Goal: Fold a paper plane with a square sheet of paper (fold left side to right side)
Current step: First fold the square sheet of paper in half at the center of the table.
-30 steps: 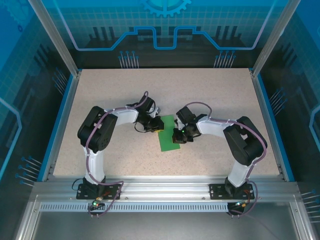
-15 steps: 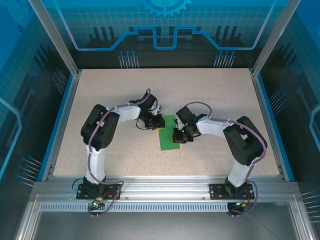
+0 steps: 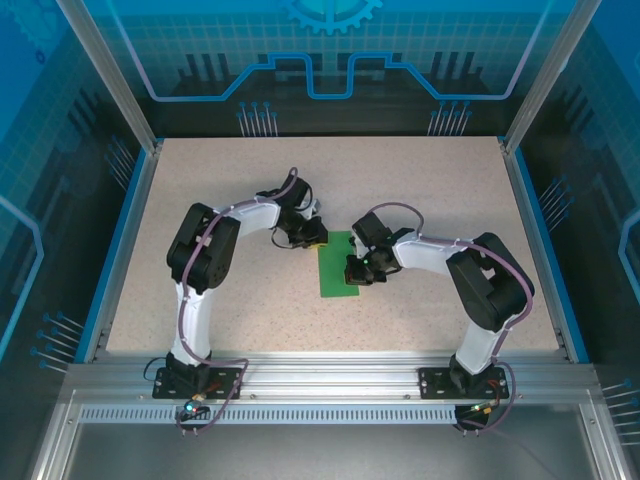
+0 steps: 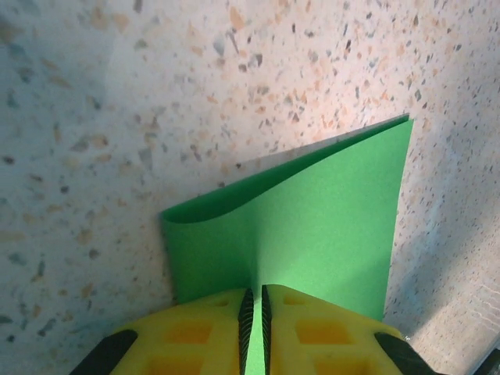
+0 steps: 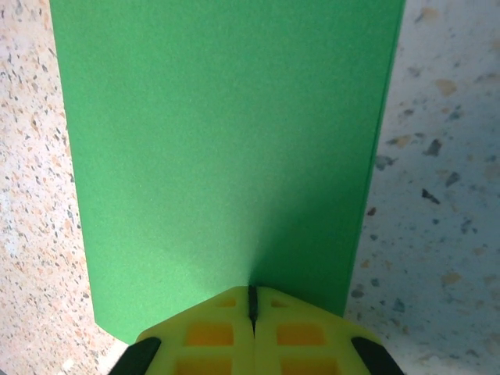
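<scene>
The square sheet of paper [image 3: 336,274] lies folded in half as a bright green upright rectangle at the table's middle. My left gripper [image 3: 313,234] is at its far left corner. In the left wrist view the yellow fingertips [image 4: 255,291] stand a hair apart with green paper [image 4: 328,211] in the slit. A ridge runs up from them, and the top layer bows up along the folded edge. My right gripper [image 3: 358,272] rests on the sheet's right edge. Its jaws [image 5: 251,291] are shut, tips down on the flat paper [image 5: 219,141].
The speckled beige table [image 3: 440,190] has bare room on all sides of the sheet. Blue raised rims [image 3: 118,250] bound left and right, and an aluminium rail [image 3: 330,368] with both arm bases runs along the near edge.
My left gripper has slid away from me along the sheet's left edge to its far corner. The right gripper and the paper have stayed put.
</scene>
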`<state>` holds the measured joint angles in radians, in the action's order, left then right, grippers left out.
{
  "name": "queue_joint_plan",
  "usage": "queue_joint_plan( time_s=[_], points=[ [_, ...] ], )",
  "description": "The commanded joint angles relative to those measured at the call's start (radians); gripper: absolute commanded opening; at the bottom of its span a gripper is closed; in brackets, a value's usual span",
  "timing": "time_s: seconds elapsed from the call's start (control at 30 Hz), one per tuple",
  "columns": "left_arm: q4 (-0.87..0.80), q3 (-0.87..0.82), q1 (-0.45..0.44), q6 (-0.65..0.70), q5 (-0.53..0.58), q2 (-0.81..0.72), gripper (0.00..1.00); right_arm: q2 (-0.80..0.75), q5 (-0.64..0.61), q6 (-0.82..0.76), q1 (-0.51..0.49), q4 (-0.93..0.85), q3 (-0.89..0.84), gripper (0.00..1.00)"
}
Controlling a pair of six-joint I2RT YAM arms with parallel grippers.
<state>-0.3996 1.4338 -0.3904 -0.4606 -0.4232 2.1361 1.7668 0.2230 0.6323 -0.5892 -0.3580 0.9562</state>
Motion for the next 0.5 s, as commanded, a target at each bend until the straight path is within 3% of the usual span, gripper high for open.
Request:
queue_joint_plan(
  time_s=[0.0, 0.47],
  points=[
    [-0.003, 0.047, 0.06, 0.035, 0.111, 0.056, 0.16, 0.028, -0.037, 0.022, -0.017, -0.122, -0.046, 0.03],
    [-0.035, 0.159, 0.1, 0.032, 0.11, 0.123, 0.17, 0.025, -0.028, 0.071, -0.04, -0.091, -0.061, 0.03]
  ],
)
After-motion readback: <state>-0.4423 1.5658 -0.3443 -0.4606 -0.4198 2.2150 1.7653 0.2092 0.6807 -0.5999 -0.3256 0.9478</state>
